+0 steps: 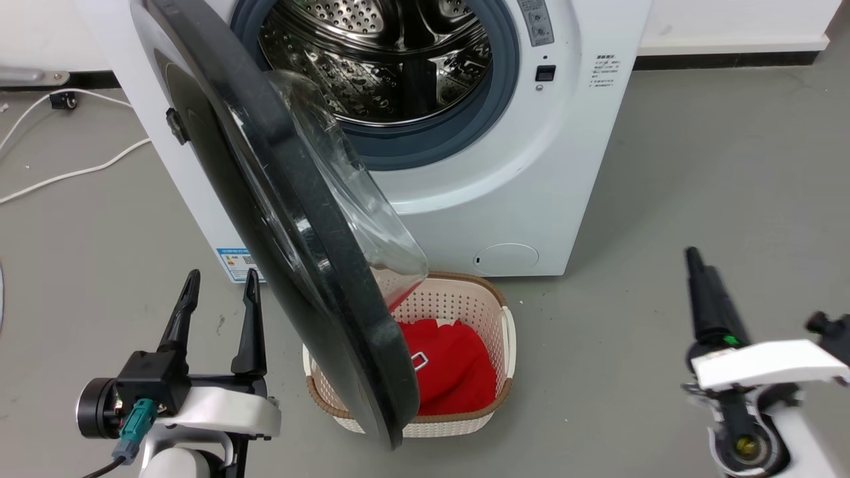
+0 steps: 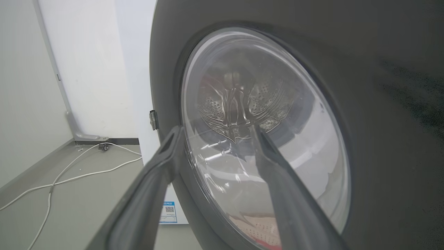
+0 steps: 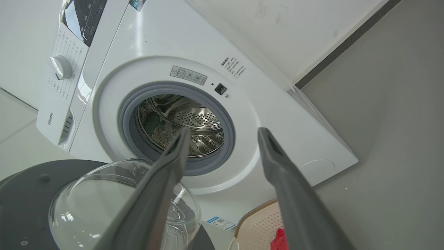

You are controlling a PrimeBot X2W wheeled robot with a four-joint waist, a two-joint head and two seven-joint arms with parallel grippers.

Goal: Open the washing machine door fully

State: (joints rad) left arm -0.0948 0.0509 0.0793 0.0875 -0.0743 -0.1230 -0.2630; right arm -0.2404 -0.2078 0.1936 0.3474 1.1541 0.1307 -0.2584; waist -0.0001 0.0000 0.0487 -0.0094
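The white washing machine [image 1: 498,199] stands at the top of the head view, its steel drum [image 1: 378,60] exposed. The washing machine door [image 1: 305,252], a black disc with a clear glass bowl [image 1: 358,199], stands swung out roughly edge-on to me, hinged on the left. My left gripper [image 1: 220,285] is open, low and left of the door on its outer side. In the left wrist view the open left gripper [image 2: 216,130] points at the door [image 2: 381,104] from close by. My right gripper [image 1: 694,259] hangs far right; its wrist view shows the gripper [image 3: 224,133] open, facing the washing machine [image 3: 277,114] and the door [image 3: 20,194].
A beige laundry basket [image 1: 505,318] holding a red garment [image 1: 451,365] sits on the floor under the door's lower edge. White cables [image 1: 73,174] trail over the grey floor at the left. Open floor lies to the machine's right.
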